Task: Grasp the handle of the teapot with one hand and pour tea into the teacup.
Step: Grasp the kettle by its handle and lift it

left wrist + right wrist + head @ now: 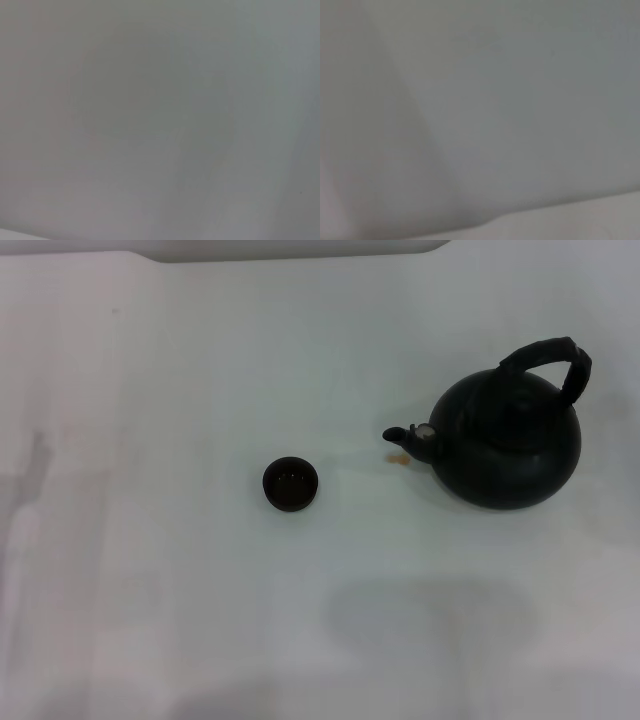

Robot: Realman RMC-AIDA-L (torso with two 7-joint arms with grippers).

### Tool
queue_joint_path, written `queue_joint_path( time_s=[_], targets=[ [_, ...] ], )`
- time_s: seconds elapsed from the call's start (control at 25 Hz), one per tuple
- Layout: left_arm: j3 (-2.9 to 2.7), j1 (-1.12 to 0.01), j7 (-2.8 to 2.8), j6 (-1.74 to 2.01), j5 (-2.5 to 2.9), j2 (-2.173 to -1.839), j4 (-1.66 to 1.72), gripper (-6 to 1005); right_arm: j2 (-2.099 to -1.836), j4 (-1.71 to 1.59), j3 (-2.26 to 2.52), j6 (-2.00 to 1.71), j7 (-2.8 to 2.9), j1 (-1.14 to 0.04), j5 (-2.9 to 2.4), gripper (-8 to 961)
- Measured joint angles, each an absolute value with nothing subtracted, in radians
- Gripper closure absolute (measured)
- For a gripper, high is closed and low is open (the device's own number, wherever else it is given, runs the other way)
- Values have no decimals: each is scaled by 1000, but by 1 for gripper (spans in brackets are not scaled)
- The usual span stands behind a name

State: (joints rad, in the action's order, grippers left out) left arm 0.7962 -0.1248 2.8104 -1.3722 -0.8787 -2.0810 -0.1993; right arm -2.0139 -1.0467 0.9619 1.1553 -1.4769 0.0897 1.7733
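White desk [150, 570] carries teapot [510, 450] upright, spout toward teacup [291, 483], apart; orange stain [398, 459] under spout; neither hand visible, grip state unknowable

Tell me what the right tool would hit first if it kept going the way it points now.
Probably just the bare white table. The right wrist view shows nothing else, and neither tool appears in the head view, so depth is uncertain.

No robot body parts visible in any view; wrist cams show only blank grey-white surface.
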Motion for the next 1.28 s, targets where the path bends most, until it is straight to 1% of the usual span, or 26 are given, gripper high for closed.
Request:
queue_joint_path(
  time_s=[0.28,0.72,1.04,1.28],
  targets=[
    [796,-142,2812,-1367,-879,-2082,-199,108,-2023,-1391,1059,1064,-1063,164,1387,176],
    [796,-165,2817,-1351,-950,-2081,-199,109,-2025,-1777,1283,1029,-706,328,1115,175],
    [796,-204,2819,-1340,-1019,-2078,-164,109,-2024,-1811,1525,858,-613,382,1070,176],
    [796,-210,2819,-1348,-1047,-2073,-149,108,-2021,-1793,1642,742,-544,405,1067,176]
  ],
)
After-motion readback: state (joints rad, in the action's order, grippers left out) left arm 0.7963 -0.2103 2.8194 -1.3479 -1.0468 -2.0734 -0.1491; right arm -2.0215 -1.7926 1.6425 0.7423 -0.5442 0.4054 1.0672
